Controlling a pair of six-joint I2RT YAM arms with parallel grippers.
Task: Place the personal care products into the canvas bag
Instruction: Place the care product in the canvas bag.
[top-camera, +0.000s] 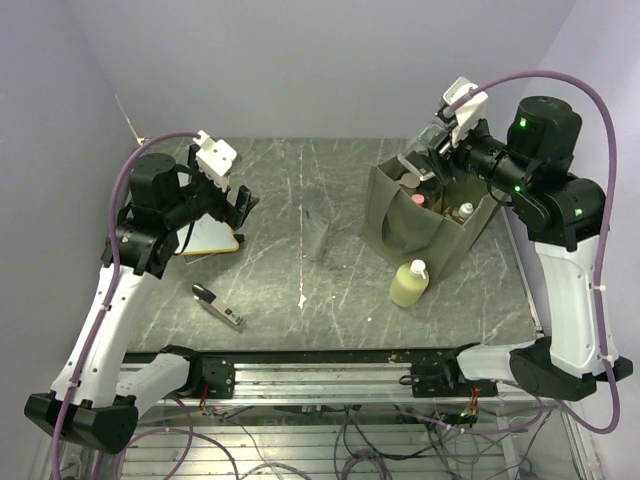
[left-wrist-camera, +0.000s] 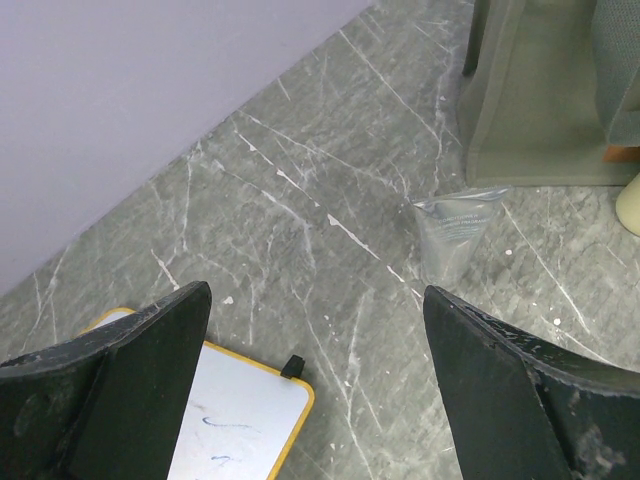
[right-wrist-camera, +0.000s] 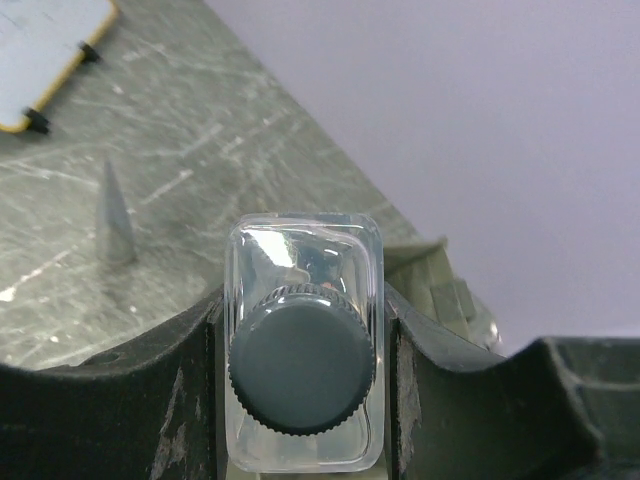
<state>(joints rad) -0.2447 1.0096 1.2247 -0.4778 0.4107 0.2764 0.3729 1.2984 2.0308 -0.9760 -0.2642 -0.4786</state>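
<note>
Grey marbled table, contents listed from the front edge to the back wall:

1. Slim black-and-silver gadget: lies flat at front left, well apart from everything else

2. Pale yellow-green bottle, white cap: stands upright on the table at front right, just beside the near face of the bag and outside it

3. Flat white board, yellow edge: lies flat on the left, partly hidden under the left arm

4. Left gripper: hangs above the right end of the board. Its fingers are spread wide, with nothing between them, with bare table and part of the board showing in the gap

5. Translucent grey container: stands upright near the middle of the table, between the board and the bag and clear of both

6. Olive canvas bag: stands right of centre with its mouth open. Several tops show inside, among them a tan lid, a pink cap and a white-capped bottle

7. Right gripper: raised over the far left rim of the bag. Its fingers are clamped on a clear bottle with a dark ribbed screw cap, one finger pressed to each flat side. The bottle is held off the table, above the bag and not inside it
</note>
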